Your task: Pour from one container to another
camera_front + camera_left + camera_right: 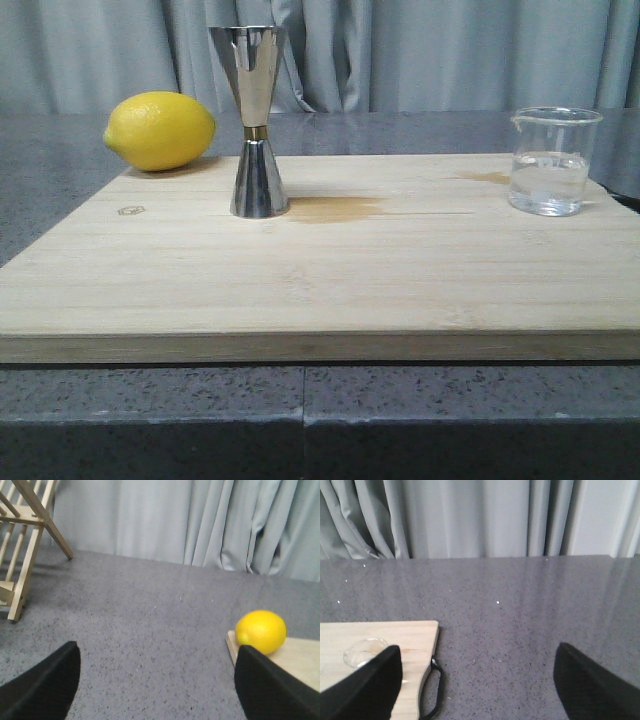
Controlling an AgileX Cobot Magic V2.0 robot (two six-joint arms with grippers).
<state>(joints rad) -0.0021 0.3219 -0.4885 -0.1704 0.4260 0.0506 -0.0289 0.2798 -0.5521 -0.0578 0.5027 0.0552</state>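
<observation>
Lemon [160,130]: sits at the far left corner of the wooden board [320,290], just off my left gripper [155,680]. It is round and could roll if I brush it.
Left jaws: spread wide apart, holding nothing, hanging over bare grey tabletop [150,610] beside the board's left edge.
Jigger [255,120]: stands upright on the board's left half, near the lemon. It is tall, narrow at the waist and small at the foot, so I judge a light knock from the glass or my fingers would topple it. Its mouth is small, so a fast or off-centre pour would miss.
Stain [335,208]: a brownish mark on the board touching the jigger's foot; whether wet or slippery I cannot tell.
Beaker [552,160]: upright near the board's right edge, part full of clear liquid, well apart from the jigger. Smooth glass may slip in a weak pinch, and carrying it across could slosh.
Right jaws: my right gripper [475,680] is also wide apart and empty, beside the board's right edge, the beaker just outside one finger [365,685].
</observation>
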